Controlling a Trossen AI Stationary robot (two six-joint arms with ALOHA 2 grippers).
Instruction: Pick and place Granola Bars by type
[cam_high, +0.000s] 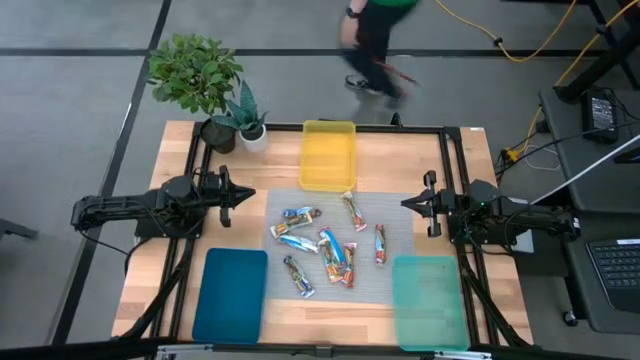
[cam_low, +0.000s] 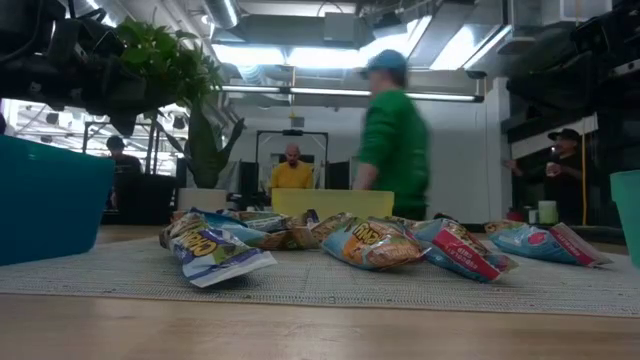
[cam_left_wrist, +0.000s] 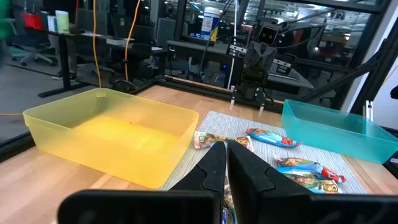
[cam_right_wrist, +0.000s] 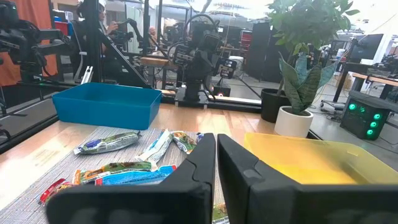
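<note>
Several granola bars in shiny wrappers lie loose on a grey mat at the table's middle; some overlap. They are blue-and-white, red-and-white and darker ones, also seen as granola bars in the low view. My left gripper hovers level at the mat's left edge, shut and holding nothing, its fingers pointing across the table. My right gripper hovers level at the mat's right edge, likewise shut with nothing in it.
A yellow tray stands beyond the mat, a dark blue tray at the near left, a teal tray at the near right. Two potted plants stand at the far left corner. A person walks past behind the table.
</note>
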